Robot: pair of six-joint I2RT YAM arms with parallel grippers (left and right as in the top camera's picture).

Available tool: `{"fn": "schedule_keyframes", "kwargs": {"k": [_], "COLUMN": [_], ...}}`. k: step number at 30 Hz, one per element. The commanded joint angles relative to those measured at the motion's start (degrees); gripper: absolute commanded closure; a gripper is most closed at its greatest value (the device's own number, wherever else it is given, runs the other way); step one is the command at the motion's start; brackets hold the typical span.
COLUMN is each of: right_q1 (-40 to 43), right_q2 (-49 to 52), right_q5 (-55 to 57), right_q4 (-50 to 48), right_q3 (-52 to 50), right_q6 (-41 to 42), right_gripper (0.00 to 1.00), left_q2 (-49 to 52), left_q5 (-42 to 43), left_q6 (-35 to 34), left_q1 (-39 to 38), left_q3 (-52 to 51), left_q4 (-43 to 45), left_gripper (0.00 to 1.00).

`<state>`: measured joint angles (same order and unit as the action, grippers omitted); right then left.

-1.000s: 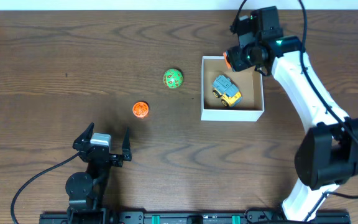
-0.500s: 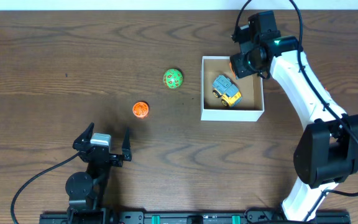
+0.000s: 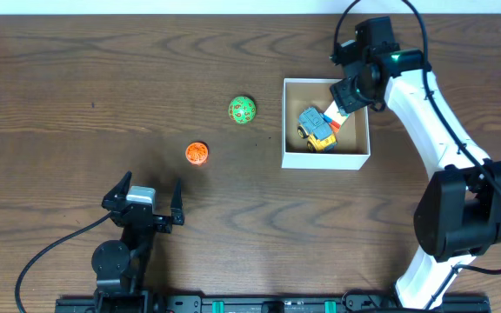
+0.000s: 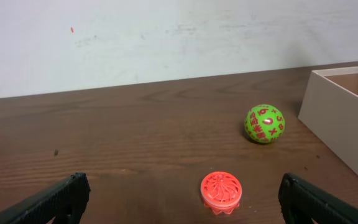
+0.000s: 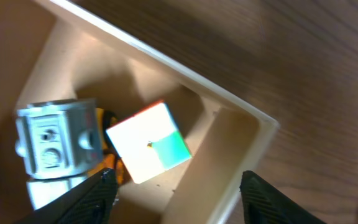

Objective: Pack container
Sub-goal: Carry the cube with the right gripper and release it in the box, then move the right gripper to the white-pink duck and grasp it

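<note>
The container (image 3: 320, 160) is a shallow white box with a brown inside, at the right of the table. In it lie a grey and yellow toy truck (image 3: 315, 127) and a multicoloured cube (image 3: 332, 119), which leans by the truck. My right gripper (image 3: 355, 87) is open above the box's far right corner. The right wrist view shows the cube (image 5: 148, 143), the truck (image 5: 55, 143) and the box wall (image 5: 229, 143) below the open jaws (image 5: 176, 186). My left gripper (image 3: 150, 187) is open and empty near the front edge.
A green ball with red marks (image 3: 242, 109) and an orange ribbed disc (image 3: 197, 153) lie on the wood left of the box. The left wrist view shows the disc (image 4: 221, 191) just ahead of the jaws (image 4: 180, 199), the ball (image 4: 265, 124) and the box wall (image 4: 340, 118).
My right gripper has moved from the box's far edge towards the front and a little right, over the inside. It has let go of the cube, which now lies in the box. The left arm has not moved.
</note>
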<state>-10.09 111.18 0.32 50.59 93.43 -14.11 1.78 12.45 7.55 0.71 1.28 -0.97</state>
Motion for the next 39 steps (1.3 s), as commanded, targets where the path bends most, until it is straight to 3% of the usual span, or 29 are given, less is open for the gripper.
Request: {"fn": "schedule_keyframes", "kwargs": {"k": [1, 6, 7, 8, 9, 16, 24, 30, 32, 39], "right_q1": [0.5, 0.0, 0.0, 0.0, 0.3, 4.7, 18.4, 28.0, 30.2, 32.0], "right_q2": [-0.3, -0.8, -0.9, -1.0, -1.0, -1.1, -1.1, -1.1, -1.1, -1.0], "right_q5": [0.1, -2.7, -2.0, -1.0, 1.5, 20.3, 18.8, 11.9, 6.0, -1.9], "right_q4": [0.5, 6.4, 8.6, 10.7, 13.9, 32.4, 44.4, 36.4, 32.0, 17.4], "right_q3": [2.3, 11.2, 14.0, 16.6, 20.1, 29.0, 27.0, 20.6, 16.5, 3.0], "right_q6": [1.2, 1.6, 2.1, 2.8, 3.9, 10.7, 16.9, 15.8, 11.5, 3.8], "right_gripper": [0.32, 0.25, 0.19, 0.05, 0.01, 0.01, 0.01, 0.01, 0.01, 0.01], "left_q2": [0.0, 0.0, 0.0, 0.0, 0.0, 0.0, 0.0, 0.0, 0.0, 0.0], "left_q5": [0.4, 0.4, 0.4, 0.4, 0.4, 0.4, 0.4, 0.4, 0.4, 0.4], "left_q6": [0.3, 0.3, 0.3, 0.3, 0.3, 0.3, 0.3, 0.3, 0.3, 0.3], "left_q1": [0.3, 0.3, 0.3, 0.3, 0.3, 0.3, 0.3, 0.3, 0.3, 0.3], "left_q3": [-1.0, -1.0, -1.0, -1.0, -1.0, -1.0, -1.0, -1.0, -1.0, -1.0], "left_q4": [-1.8, -1.8, -1.8, -1.8, -1.8, -1.8, -1.8, -1.8, -1.8, -1.8], "left_gripper": [0.02, 0.02, 0.02, 0.02, 0.02, 0.02, 0.02, 0.02, 0.02, 0.02]}}
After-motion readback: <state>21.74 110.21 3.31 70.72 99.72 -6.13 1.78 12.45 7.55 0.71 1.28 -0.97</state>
